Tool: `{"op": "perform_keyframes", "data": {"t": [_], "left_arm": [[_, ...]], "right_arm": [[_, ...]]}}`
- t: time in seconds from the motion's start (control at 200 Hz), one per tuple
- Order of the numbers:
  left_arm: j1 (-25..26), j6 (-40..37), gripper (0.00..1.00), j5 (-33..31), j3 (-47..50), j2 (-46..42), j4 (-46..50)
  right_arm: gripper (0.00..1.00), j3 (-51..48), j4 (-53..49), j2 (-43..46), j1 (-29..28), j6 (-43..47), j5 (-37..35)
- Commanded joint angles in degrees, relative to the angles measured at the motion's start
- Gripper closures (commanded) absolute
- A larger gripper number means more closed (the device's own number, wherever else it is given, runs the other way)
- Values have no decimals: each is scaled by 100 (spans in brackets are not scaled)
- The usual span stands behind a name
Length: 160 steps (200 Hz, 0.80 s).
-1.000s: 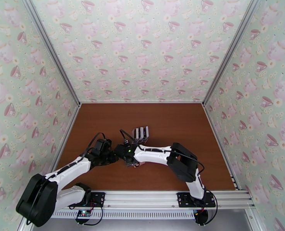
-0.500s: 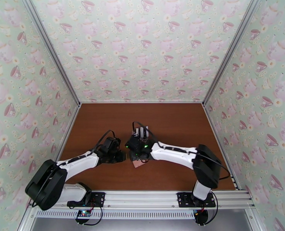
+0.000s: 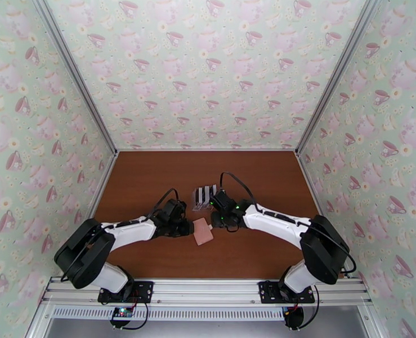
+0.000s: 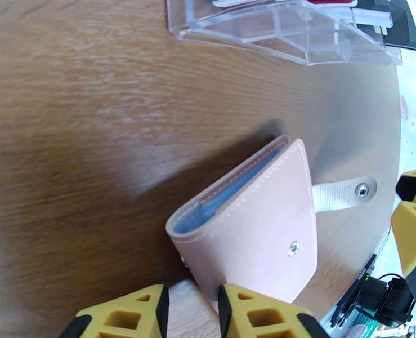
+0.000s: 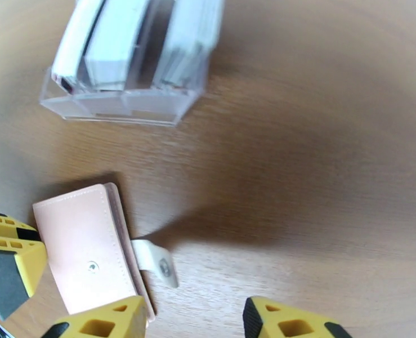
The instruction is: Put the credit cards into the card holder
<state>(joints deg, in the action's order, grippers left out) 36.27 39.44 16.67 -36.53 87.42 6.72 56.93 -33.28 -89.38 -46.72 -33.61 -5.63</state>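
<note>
While the card holder (image 3: 202,232) lies flat on the surface (image 3: 151,181), we find its tab (image 4: 343,195) pointing at the right tool (image 5: 193,305), fingers wide apart, and the left tool (image 4: 191,294), narrowly parted, at its spine.

One pink leather folding card holder (image 3: 202,231), one clear plastic slotted rack (image 3: 205,197) beside it with several thin credit cards (image 5: 115,49), count unclear

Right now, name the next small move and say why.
Probably lower the right gripper onto the tab and pinch it to lift the cover. The card holder lies folded shut, unsnapped, its tab just ahead of the open right jaws; the left gripper sits at its opposite edge, and the credit cards stand in the clear rack.
</note>
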Motion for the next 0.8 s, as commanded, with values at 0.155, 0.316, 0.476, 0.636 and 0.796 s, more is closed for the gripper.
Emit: {"op": "perform_keyframes", "data": {"t": [0.155, 0.316, 0.476, 0.636, 0.796], "left_arm": [[38, 75, 68, -94, -308, 259, -78], [38, 28, 68, -68, -415, 425, -75], [49, -9, 68, -68, -460, 499, -33], [70, -42, 72, -89, -437, 480, 1], [74, -47, 74, -109, -420, 446, 22]], "right_arm": [[58, -538, 1040, 329, 458, -89, 1173], [66, -718, 1122, 480, 620, -120, 1319], [70, -795, 1057, 545, 638, -125, 1347], [73, -940, 1117, 574, 642, -211, 1392], [75, -1052, 1107, 656, 638, -278, 1316]]}}
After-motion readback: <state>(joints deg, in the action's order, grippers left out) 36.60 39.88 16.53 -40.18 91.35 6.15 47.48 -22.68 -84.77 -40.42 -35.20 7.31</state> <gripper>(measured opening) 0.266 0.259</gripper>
